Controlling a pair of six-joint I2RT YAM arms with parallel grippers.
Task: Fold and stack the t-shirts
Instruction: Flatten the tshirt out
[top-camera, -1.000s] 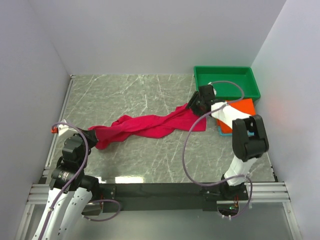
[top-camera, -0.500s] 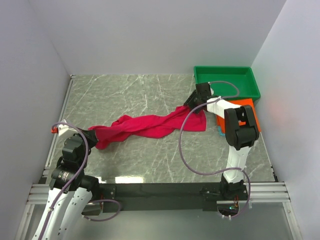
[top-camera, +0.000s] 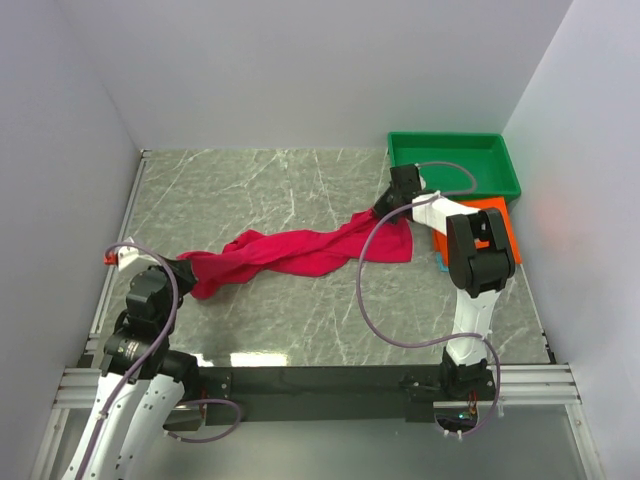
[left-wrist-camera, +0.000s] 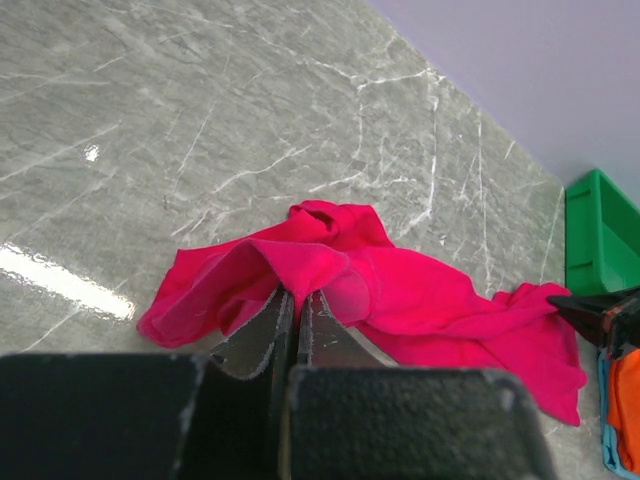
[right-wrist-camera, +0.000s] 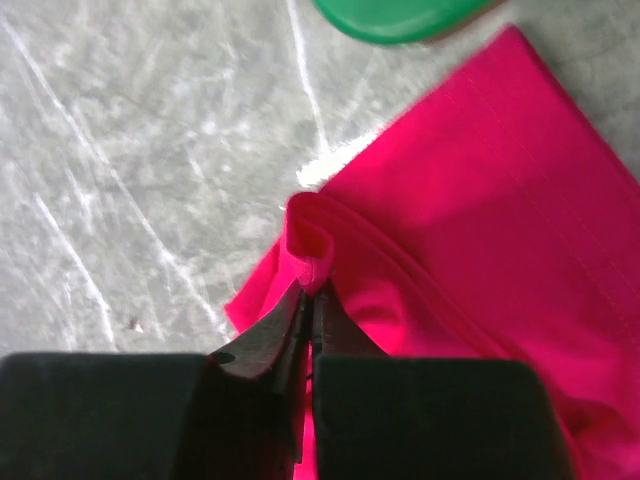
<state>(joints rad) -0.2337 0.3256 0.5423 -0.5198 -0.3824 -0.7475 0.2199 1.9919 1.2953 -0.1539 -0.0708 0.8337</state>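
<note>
Left gripper (left-wrist-camera: 297, 297): my jaws were pressed together on a raised fold at the near-left end of the crimson-pink t-shirt (top-camera: 300, 250). The cloth bunched up around the fingertips, with a pinch of it caught between them.

Right gripper (right-wrist-camera: 309, 292): my jaws were closed to a thin slit, and a small puckered ridge of the same shirt's edge was nipped between the tips. This pinch sat at the shirt's far-right end, near the near-left corner of the green tray (top-camera: 455, 165).

Crimson-pink shirt, position: unfolded and twisted into a long rumpled rope. It lay diagonally across the marble-patterned table (top-camera: 280, 190), running from my left gripper at the near left to my right gripper at the far right. Its middle rested on the table surface. A flatter flap spread out at the right end, just beside my right wrist.

Other shirts: the orange t-shirt (top-camera: 498, 218) lay folded flat at the right side of the table, just in front of the tray and partly hidden under my right arm. The teal t-shirt (top-camera: 441, 263) lay beneath it, and only a thin strip along the stack's near-left edge showed. I could not tell whether the orange shirt touched the tray.

Tray: it stood near the far-right corner of the table, apart from the crimson-pink shirt.
</note>
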